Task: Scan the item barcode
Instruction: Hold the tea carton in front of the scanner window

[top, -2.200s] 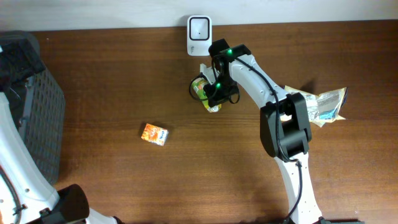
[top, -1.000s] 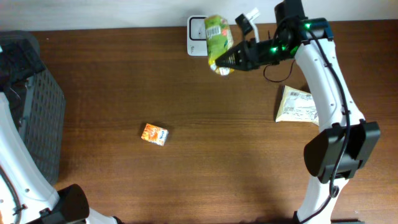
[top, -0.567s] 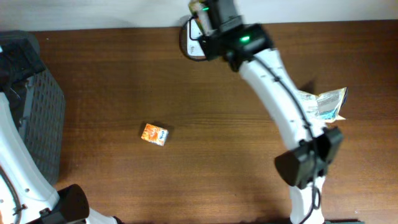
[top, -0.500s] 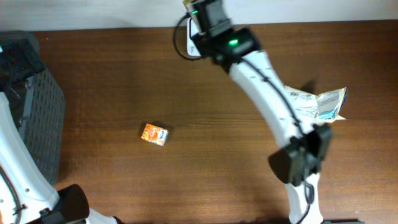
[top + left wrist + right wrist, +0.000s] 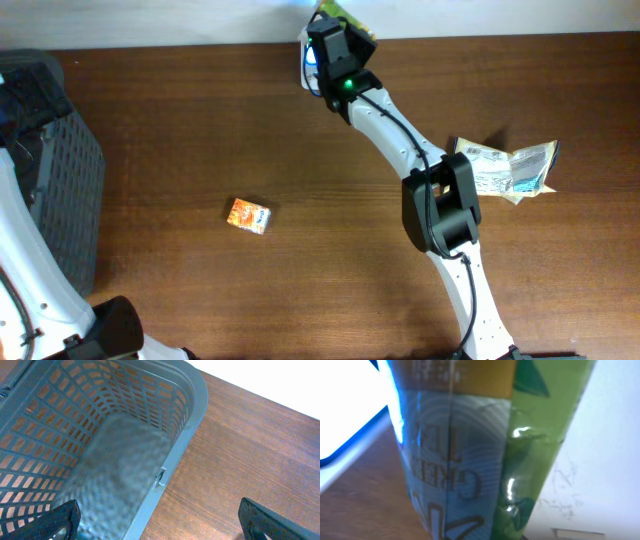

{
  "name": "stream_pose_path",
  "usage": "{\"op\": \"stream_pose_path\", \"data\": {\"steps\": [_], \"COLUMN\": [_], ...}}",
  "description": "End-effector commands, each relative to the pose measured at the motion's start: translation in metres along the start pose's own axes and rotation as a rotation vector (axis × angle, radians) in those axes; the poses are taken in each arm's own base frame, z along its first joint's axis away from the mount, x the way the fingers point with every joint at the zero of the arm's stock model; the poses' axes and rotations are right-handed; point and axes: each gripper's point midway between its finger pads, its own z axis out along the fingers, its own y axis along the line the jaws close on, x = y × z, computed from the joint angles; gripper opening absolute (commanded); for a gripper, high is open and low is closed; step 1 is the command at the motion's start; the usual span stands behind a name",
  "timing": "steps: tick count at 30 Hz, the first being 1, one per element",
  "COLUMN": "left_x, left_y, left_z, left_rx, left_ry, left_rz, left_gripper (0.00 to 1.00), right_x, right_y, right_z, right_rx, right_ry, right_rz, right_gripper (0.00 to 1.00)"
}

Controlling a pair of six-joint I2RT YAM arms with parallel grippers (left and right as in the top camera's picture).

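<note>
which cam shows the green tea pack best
Right wrist view: the green tea pack fills the frame, lettering legible. Overhead shows only a green edge of it at the frame's top. Left wrist shows none, only the basket.

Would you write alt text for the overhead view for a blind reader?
The right gripper holds a green tea packet by the white scanner at the far edge of the table. An orange box and a silver pouch lie on it; a grey basket stands at the left.
</note>
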Motion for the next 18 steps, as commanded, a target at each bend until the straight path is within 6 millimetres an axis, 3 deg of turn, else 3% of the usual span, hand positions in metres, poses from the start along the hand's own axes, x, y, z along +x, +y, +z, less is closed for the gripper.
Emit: {"op": "stream_pose_path", "data": {"steps": [1,18], "left_x": [-0.002,-0.002], "left_y": [0.001,0.001], "left_z": [-0.001,-0.001], "left_rx": [-0.002,-0.002], "left_ry": [-0.007,-0.007], "left_rz": [0.011,0.011], "left_gripper": [0.99,0.99], "right_x": [-0.002,-0.006], "right_y": [-0.021,-0.008], "right_z": [0.000,-0.004], "right_rx": [0.060,0.048], "right_ry": [0.006,0.006], "right_rz": [0.018,-0.002], "right_gripper": [0.04,0.04]}}
